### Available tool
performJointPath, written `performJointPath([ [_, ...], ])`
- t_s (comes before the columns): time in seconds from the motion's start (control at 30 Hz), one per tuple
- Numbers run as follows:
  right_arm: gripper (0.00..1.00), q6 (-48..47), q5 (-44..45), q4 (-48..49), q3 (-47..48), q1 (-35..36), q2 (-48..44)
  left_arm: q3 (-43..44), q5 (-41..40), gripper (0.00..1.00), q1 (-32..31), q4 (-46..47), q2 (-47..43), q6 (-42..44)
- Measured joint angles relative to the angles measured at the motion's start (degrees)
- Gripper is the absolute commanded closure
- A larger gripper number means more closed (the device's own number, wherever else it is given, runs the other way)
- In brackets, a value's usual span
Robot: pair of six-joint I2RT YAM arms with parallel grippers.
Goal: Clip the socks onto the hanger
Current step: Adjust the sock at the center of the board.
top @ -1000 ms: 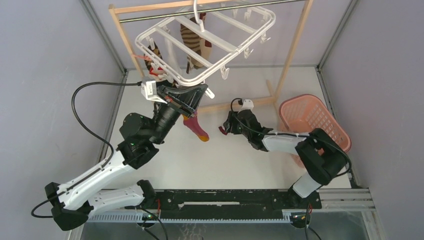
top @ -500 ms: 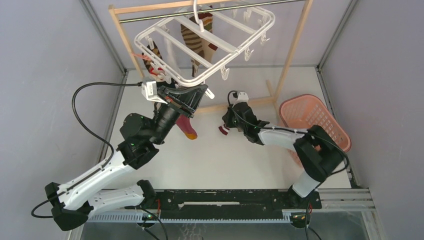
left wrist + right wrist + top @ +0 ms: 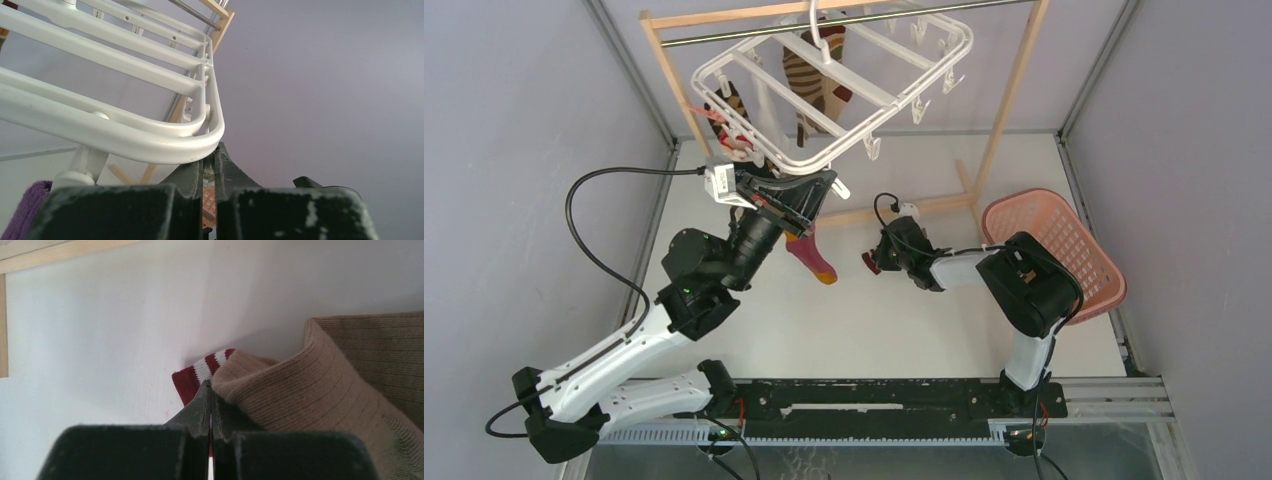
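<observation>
Right elbow swung inward and the right jaws drew back from beneath the hanger [image 3: 125, 137], clamped on the cuffed sock [image 3: 300, 390] down on the desk [image 3: 874, 320], presumably to lift it, while the left jaws, pressed together, seemingly steady the hanger's near rim.

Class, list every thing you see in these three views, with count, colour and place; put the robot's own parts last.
Rack: one, pale wood with metal rod, table's far end.
Hanger: one, white, hooked on the rod, tilted.
Striped sock: one, brown and tan, under the hanger.
Patterned sock: one, brown, at the hanger's left corner.
Pinkish-red sock: one, dangling below the hanger's near corner.
Cuffed sock: one, red and white, on the table.
Tan part: of the cuffed sock, folded over its cuff.
Basket: one, pink, table's right side.
Left hand: one, black, at the hanger's near corner.
Right hand: one, black, closed on the cuffed sock.
</observation>
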Motion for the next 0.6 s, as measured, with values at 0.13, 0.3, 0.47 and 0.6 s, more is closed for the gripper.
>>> performJointPath([
  [0.13, 1.0, 0.6, -0.5, 0.9, -0.7, -0.1, -0.3, 0.0, 0.0, 1.0, 0.0, 0.0, 0.0, 0.0],
  [0.3, 0.82, -0.3, -1.0, -3.1, -1.2, -0.2, -5.4, 0.0, 0.0, 1.0, 0.0, 0.0, 0.0, 0.0],
  [0.47, 0.71, -3.9, -1.7, -7.0, 1.6, 0.1, -12.9, 0.0, 0.0, 1.0, 0.0, 0.0, 0.0, 0.0],
  [0.6, 0.63, -9.8, -2.8, -11.5, 7.2, 0.1, -14.0, -0.2, 0.0, 1.0, 0.0, 0.0, -0.3, 0.0],
])
